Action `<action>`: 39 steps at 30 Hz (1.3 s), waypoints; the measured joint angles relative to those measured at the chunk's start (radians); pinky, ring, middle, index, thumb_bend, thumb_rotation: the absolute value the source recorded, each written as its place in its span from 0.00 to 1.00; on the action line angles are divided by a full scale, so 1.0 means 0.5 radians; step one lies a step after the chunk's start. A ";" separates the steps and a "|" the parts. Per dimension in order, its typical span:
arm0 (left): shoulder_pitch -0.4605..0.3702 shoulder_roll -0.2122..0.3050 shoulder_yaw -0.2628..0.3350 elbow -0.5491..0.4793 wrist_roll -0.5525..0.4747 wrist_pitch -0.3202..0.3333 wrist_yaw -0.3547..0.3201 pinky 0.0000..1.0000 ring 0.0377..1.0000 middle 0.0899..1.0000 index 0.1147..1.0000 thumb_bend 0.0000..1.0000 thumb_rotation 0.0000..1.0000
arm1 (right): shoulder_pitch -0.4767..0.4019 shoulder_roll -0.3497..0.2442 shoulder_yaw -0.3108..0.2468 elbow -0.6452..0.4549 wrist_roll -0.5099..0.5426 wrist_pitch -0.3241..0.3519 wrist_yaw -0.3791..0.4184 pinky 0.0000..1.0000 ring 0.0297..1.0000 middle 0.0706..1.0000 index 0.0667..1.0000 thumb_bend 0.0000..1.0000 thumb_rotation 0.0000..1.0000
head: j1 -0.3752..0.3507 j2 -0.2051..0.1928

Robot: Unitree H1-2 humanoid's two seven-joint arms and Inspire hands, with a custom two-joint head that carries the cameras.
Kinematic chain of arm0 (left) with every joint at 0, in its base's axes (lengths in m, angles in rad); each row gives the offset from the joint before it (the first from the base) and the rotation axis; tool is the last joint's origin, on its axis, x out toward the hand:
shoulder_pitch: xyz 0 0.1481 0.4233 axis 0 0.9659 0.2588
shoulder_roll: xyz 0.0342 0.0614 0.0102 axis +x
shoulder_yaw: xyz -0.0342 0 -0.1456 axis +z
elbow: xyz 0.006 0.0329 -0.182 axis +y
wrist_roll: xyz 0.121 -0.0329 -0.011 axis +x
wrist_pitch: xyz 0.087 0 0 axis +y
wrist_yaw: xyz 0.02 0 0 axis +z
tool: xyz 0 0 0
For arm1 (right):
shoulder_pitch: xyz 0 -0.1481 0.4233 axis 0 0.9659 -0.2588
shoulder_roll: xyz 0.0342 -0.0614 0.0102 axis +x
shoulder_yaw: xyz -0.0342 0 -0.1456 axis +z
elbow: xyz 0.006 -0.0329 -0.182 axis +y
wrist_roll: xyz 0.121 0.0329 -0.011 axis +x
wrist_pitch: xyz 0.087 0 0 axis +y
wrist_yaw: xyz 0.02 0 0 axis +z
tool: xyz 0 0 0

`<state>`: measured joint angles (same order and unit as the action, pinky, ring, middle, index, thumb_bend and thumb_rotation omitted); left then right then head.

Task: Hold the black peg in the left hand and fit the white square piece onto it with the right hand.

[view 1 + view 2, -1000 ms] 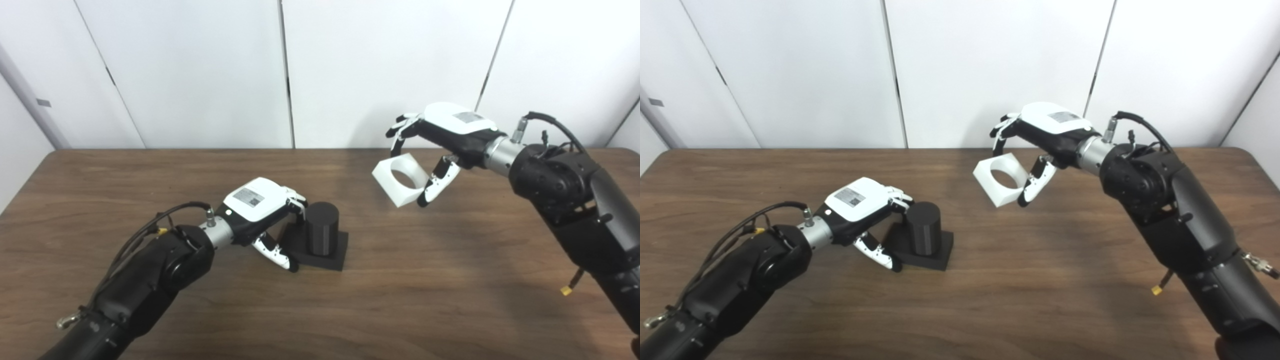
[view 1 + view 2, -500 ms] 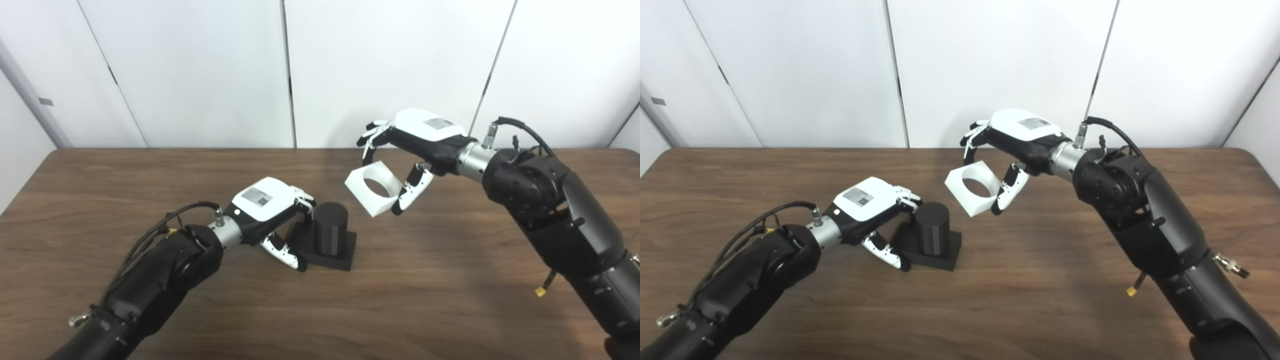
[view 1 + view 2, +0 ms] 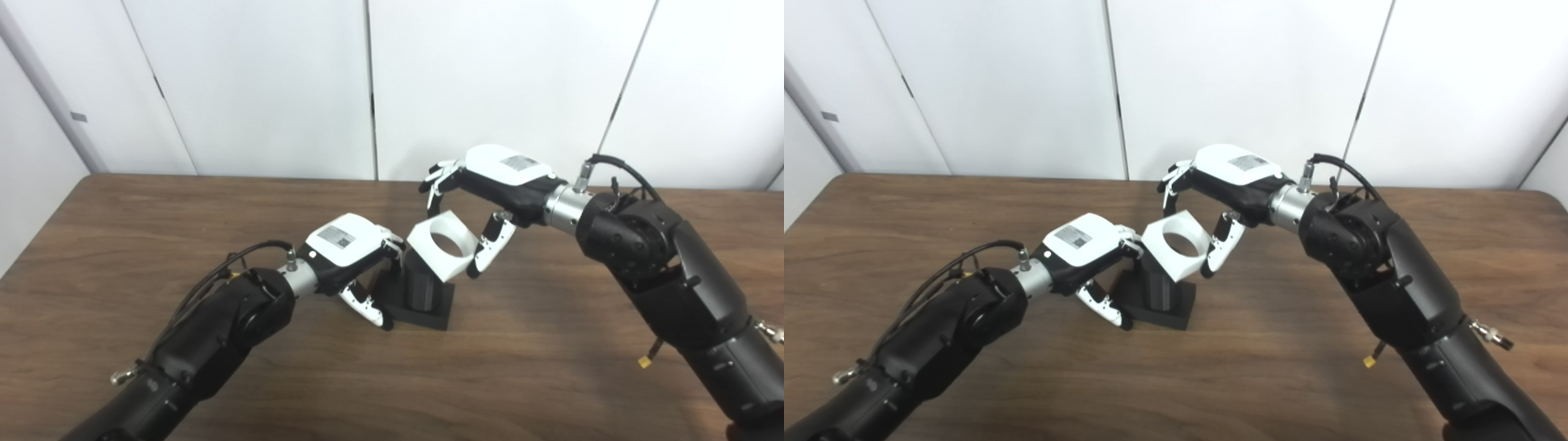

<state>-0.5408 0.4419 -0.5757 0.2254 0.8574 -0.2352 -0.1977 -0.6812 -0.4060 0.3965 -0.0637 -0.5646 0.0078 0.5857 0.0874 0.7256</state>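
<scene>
Setting, left eye view: white wall panels stand behind a dark brown wooden table [image 3: 551, 367].
Black peg, left eye view: a black cylindrical peg [image 3: 421, 285] stands upright on its square black base [image 3: 438, 306] near the table's middle; its top is hidden by the white piece.
Left hand, left eye view: the left hand [image 3: 349, 251] has its fingers and thumb closed around the base's left side, holding it on the table.
White piece, left eye view: the white square piece with a round hole [image 3: 442, 246] sits tilted over the peg's top.
Right hand, right eye view: the right hand [image 3: 1225, 177] grips the white piece from above and the right, fingers on its far edge, thumb on its right edge.
Fit, right eye view: whether the peg has entered the hole cannot be told.
</scene>
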 measured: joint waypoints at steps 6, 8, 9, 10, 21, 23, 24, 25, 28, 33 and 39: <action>-0.001 -0.005 -0.001 -0.008 0.000 0.008 -0.008 0.78 0.85 0.82 0.43 0.52 0.08 | 0.000 0.052 0.028 0.004 -0.010 0.000 0.001 0.85 0.91 0.81 0.44 0.52 0.13 | 0.000 0.006; 0.000 -0.007 -0.001 -0.008 0.001 0.011 -0.008 0.78 0.85 0.82 0.43 0.52 0.08 | 0.000 0.056 0.041 0.004 -0.011 -0.003 0.004 0.84 0.91 0.81 0.44 0.52 0.13 | 0.006 0.009; 0.000 -0.007 -0.001 -0.009 0.001 0.013 -0.008 0.78 0.85 0.82 0.43 0.52 0.08 | 0.000 0.058 0.043 0.004 -0.011 -0.007 0.005 0.84 0.91 0.81 0.44 0.52 0.13 | 0.006 0.012; 0.001 -0.007 -0.001 -0.012 0.001 0.016 -0.011 0.79 0.86 0.82 0.43 0.52 0.08 | 0.000 0.058 0.044 0.004 -0.012 -0.009 0.005 0.84 0.91 0.81 0.44 0.52 0.13 | 0.009 0.012; 0.004 -0.007 -0.005 -0.035 0.008 0.049 -0.031 0.78 0.85 0.82 0.43 0.52 0.08 | 0.000 0.067 0.061 0.004 -0.027 -0.015 0.006 0.85 0.91 0.81 0.44 0.52 0.13 | 0.018 0.028; 0.004 -0.007 -0.005 -0.036 0.008 0.049 -0.033 0.78 0.85 0.82 0.43 0.52 0.08 | 0.000 0.067 0.062 0.005 -0.028 -0.015 0.005 0.85 0.91 0.81 0.44 0.52 0.13 | 0.015 0.034; 0.004 -0.007 -0.005 -0.038 0.008 0.050 -0.036 0.78 0.85 0.82 0.43 0.52 0.08 | 0.000 0.067 0.062 0.005 -0.030 -0.015 0.005 0.85 0.91 0.81 0.44 0.52 0.13 | 0.015 0.034; 0.004 -0.007 -0.005 -0.040 0.008 0.052 -0.038 0.78 0.85 0.82 0.43 0.52 0.08 | 0.000 0.067 0.062 0.005 -0.030 -0.015 0.005 0.85 0.91 0.81 0.44 0.52 0.13 | 0.015 0.034; 0.004 -0.007 -0.005 -0.040 0.008 0.052 -0.039 0.78 0.85 0.82 0.43 0.52 0.08 | 0.000 0.067 0.062 0.010 -0.030 -0.029 0.004 0.84 0.91 0.81 0.44 0.52 0.13 | 0.015 0.037; 0.006 -0.007 -0.005 -0.044 0.008 0.058 -0.040 0.77 0.85 0.82 0.43 0.52 0.08 | -0.001 0.066 0.062 0.016 -0.032 -0.036 0.004 0.85 0.91 0.81 0.44 0.52 0.13 | 0.018 0.040; 0.008 -0.007 -0.005 -0.051 0.012 0.062 -0.041 0.78 0.85 0.82 0.43 0.52 0.08 | -0.006 0.065 0.061 0.040 -0.032 -0.055 0.001 0.84 0.91 0.81 0.44 0.52 0.13 | 0.015 0.046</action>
<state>-0.5370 0.4386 -0.5781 0.2000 0.8636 -0.2042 -0.2184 -0.6843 -0.3736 0.4268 -0.0435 -0.5806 -0.0194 0.5859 0.0951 0.7486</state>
